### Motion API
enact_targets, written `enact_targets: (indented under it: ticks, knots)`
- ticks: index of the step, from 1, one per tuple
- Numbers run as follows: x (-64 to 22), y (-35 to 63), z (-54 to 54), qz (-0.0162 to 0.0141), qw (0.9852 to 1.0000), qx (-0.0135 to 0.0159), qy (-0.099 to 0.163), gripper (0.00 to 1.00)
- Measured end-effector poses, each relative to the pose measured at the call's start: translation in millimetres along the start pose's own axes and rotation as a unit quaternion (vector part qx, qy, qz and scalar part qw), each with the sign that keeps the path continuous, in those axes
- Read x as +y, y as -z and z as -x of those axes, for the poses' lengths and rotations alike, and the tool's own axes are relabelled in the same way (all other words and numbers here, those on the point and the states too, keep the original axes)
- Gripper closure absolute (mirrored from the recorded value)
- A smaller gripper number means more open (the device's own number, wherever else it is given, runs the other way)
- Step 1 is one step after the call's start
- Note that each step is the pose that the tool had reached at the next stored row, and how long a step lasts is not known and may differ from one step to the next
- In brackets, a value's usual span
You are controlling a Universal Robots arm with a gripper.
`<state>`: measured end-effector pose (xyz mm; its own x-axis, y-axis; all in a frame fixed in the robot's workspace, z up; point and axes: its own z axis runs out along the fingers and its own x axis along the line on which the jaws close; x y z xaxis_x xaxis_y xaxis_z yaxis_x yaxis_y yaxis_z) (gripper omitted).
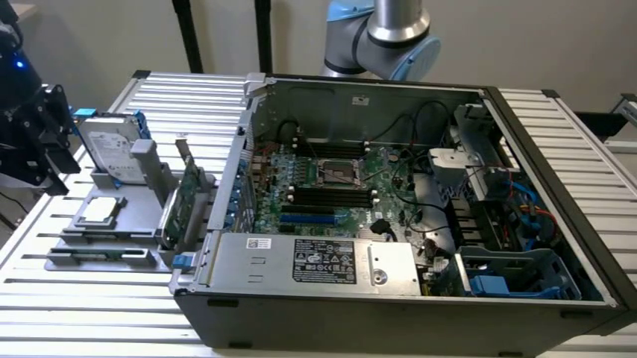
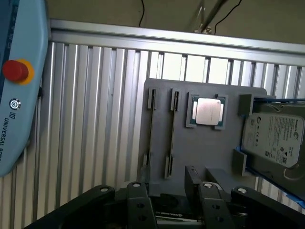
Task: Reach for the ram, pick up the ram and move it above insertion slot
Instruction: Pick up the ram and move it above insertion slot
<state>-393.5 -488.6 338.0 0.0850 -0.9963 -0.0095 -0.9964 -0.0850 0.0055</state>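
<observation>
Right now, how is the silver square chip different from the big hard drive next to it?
The hard drive is much bigger than the chip. The hard drive stands propped on its edge; the chip lies flat in a recess. The hard drive wears a printed label; the chip's silver top looks plain. Both sit on the grey tray.

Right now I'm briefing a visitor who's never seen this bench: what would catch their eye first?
The open computer case, green motherboard exposed, dominates the exterior view's middle. On that view's left, a gray fixture carries a propped-up hard drive and a square processor chip. The robot arm, blue and silver, sits behind the case.
</observation>
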Motion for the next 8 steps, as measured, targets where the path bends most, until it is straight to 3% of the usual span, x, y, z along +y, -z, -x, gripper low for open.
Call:
enact_targets:
  ticks: [8]
  knots:
    - [-0.1,-14.6,-0.2,0.0000,1.0000,0.0000,0.000,0.58]
